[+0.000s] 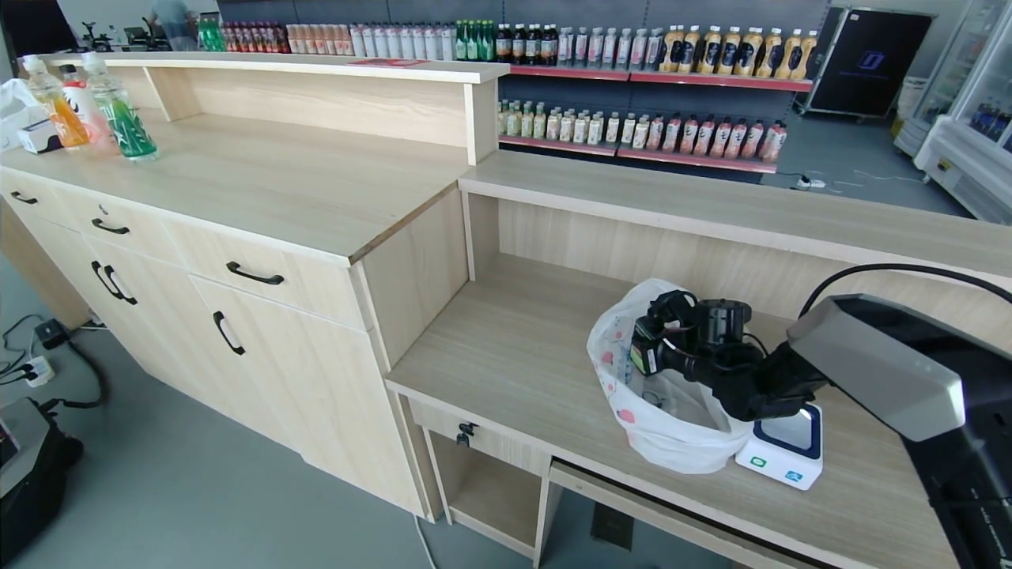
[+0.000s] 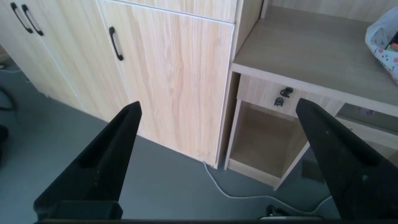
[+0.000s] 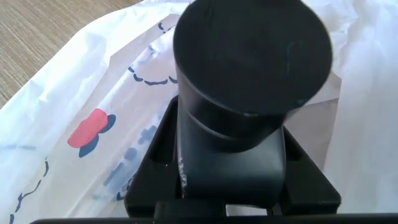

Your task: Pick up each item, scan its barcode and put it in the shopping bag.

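A white shopping bag (image 1: pixel 672 431) with red and blue prints stands open on the low desk (image 1: pixel 514 348), next to a white and blue barcode scanner (image 1: pixel 783 448). My right gripper (image 1: pixel 668 336) hangs over the bag's mouth, shut on a dark cylindrical item (image 3: pixel 249 81); the bag (image 3: pixel 74 124) lies right beneath it. Three drink bottles (image 1: pixel 118 111), orange, pink and green, stand on the high counter at the far left. My left gripper (image 2: pixel 230 162) is open and holds nothing, high over the grey floor in front of the cabinet doors; the bag (image 2: pixel 385 31) shows far off.
My grey right arm (image 1: pixel 877 363) with a cable reaches in right of the scanner. The high counter (image 1: pixel 277 182) with drawers rises left of the desk. A white box (image 1: pixel 35 136) sits by the bottles. Shelves of drinks (image 1: pixel 632 87) line the back wall.
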`<state>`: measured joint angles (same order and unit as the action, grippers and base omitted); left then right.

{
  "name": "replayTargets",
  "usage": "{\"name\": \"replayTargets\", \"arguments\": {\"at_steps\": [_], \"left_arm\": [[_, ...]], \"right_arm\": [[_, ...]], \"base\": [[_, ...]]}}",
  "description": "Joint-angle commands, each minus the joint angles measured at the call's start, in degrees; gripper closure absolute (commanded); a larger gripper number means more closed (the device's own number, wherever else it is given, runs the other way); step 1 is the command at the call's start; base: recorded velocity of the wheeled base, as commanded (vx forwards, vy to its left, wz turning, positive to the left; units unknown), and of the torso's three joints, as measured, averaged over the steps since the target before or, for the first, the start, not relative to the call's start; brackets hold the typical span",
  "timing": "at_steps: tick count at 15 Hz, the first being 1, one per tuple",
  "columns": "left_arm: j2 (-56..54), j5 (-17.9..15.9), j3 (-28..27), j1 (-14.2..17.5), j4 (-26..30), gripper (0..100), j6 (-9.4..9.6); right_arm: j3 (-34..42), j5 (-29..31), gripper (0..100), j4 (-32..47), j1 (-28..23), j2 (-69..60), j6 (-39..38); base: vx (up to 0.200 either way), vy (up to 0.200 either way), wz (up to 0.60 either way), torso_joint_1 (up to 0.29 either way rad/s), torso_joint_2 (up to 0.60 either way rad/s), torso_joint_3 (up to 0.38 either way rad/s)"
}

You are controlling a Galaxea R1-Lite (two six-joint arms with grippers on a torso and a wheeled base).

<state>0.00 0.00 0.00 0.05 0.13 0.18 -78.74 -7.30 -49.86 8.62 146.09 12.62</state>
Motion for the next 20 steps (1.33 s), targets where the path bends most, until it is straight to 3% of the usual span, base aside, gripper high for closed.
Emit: {"name": "replayTargets", "arguments": {"at_steps": [1,3,4,10,14,17,19,20], "left_arm": [[0.1,0.0,0.0,0.0,0.0,0,-0.01],[0.1,0.0,0.0,0.0,0.0,0,-0.01],[0.1,0.0,0.0,0.0,0.0,0,-0.01],[0.1,0.0,0.0,0.0,0.0,0,-0.01],[0.1,0.0,0.0,0.0,0.0,0,-0.01],[0.1,0.0,0.0,0.0,0.0,0,-0.01],[0.1,0.0,0.0,0.0,0.0,0,-0.01],[0.1,0.0,0.0,0.0,0.0,0,-0.01]], "right_arm": [[-0.4,0.0,100,0.3,-0.4,0.9,-0.8],[0.1,0.2,100,0.3,-0.8,0.8,-0.8],[0.3,0.2,0,0.3,-0.9,0.3,-0.9],[8.3,-0.9,0,0.7,0.6,-16.5,-5.7],[30.1,0.0,0,1.3,-3.8,-41.3,0.2],[45.5,2.8,0,5.8,-11.3,-55.3,8.6],[47.5,8.6,0,6.7,-14.3,-57.5,7.9],[47.6,19.1,0,8.9,-14.6,-57.8,2.9]], "base": [[0.0,0.0,0.0,0.0,0.0,0.0],[0.0,0.0,0.0,0.0,0.0,0.0],[0.0,0.0,0.0,0.0,0.0,0.0],[0.0,0.0,0.0,0.0,0.0,0.0],[0.0,0.0,0.0,0.0,0.0,0.0],[0.0,0.0,-0.6,-0.032,0.05,0.035],[0.0,0.0,-0.6,-0.166,0.31,0.156],[0.0,0.0,-0.6,-0.163,0.35,0.149]]}}
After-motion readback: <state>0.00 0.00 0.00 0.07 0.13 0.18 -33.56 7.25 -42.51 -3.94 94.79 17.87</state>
